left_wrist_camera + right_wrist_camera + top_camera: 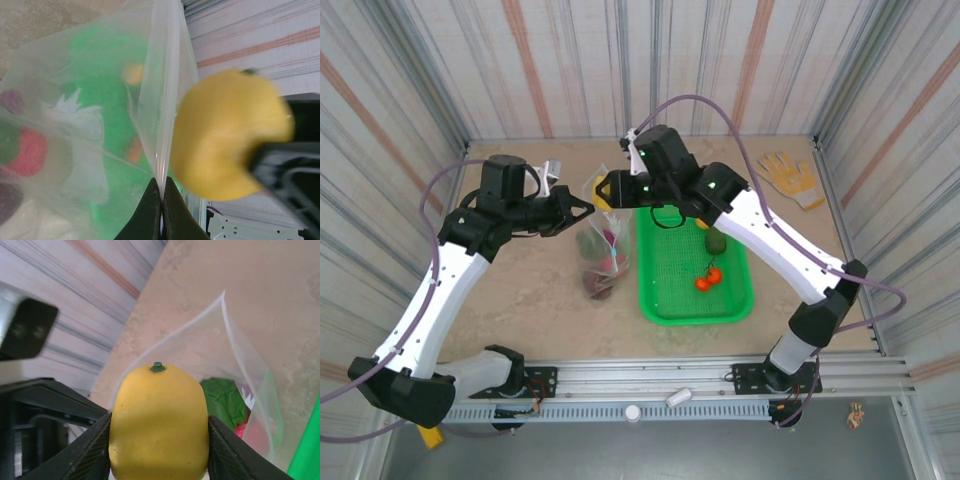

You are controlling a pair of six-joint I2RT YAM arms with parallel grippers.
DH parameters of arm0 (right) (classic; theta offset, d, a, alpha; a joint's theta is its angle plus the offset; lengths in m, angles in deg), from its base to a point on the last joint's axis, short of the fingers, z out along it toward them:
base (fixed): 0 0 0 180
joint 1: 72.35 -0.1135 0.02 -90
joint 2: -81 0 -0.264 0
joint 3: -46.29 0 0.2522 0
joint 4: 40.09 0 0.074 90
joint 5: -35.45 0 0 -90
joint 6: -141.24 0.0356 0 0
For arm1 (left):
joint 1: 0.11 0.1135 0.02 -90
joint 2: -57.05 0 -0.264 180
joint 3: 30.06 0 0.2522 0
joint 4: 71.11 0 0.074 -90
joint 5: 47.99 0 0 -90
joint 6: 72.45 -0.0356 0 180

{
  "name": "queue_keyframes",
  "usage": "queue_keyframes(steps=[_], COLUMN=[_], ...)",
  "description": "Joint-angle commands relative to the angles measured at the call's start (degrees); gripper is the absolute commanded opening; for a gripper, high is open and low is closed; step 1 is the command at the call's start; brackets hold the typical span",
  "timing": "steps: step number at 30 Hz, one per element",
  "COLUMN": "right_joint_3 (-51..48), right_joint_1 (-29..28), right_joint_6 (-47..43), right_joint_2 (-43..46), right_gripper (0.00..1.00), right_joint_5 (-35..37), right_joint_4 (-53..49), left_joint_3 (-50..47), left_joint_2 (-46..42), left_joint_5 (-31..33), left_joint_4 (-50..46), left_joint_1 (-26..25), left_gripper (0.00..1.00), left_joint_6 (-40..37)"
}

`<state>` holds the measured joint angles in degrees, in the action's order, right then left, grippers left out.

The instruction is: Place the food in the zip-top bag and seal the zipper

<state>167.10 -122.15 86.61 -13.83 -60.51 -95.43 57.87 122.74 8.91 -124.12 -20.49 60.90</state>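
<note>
Left gripper [161, 190] is pinched tight on the mouth edge of the clear floppy zip-top bag [90, 115] — right gripper [159, 432] clamps a yellow plastic lemon [158, 410] just beside the opening.

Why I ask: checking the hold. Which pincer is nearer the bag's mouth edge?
Left: left pincer pinches the zip-top bag's mouth edge; right pincer holds the yellow fruit beside it.

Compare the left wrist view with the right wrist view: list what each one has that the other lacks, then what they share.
Left wrist: the left pincer pinched shut on the zip-top bag's edge. Right wrist: both fingers of the right pincer pressing the yellow fruit's sides, the bag's mouth gaping behind it. Shared: the yellow fruit, the bag, and red food inside.
</note>
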Motion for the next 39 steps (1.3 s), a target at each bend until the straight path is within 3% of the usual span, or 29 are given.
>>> queue_keyframes(steps=[1, 8, 14, 30, 39], right_joint_3=[0.89, -7.24, -11.36, -9.77, -13.03], right_joint_1=[-1.80, -4.59, -6.06, -1.80, 4.55], right_joint_6=[-0.73, -1.12, -1.19, -3.22, -5.56], right_joint_2=[-0.39, 1.56, 3.05, 10.53, 18.83], right_gripper=[0.50, 0.53, 0.68, 0.65, 0.64], right_joint_5=[4.07, 3.75, 0.95, 0.29, 9.88], right_joint_4=[-3.13, -2.71, -1.06, -1.14, -7.76], left_joint_3=[2.25, 3.95, 4.00, -0.37, -1.13], left_joint_2=[-0.55, -0.84, -0.53, -1.48, -1.40], left_joint_5=[-0.57, 0.98, -0.61, -0.08, 1.81], left_joint_4=[-0.19, -1.82, -1.18, -0.22, -0.31], left_joint_1=[-0.36, -0.01, -0.03, -0.01, -0.01], left_gripper=[0.00, 0.00, 0.00, 0.00, 0.00], left_joint_6=[-0.78, -2.24, -2.48, -0.36, -0.81])
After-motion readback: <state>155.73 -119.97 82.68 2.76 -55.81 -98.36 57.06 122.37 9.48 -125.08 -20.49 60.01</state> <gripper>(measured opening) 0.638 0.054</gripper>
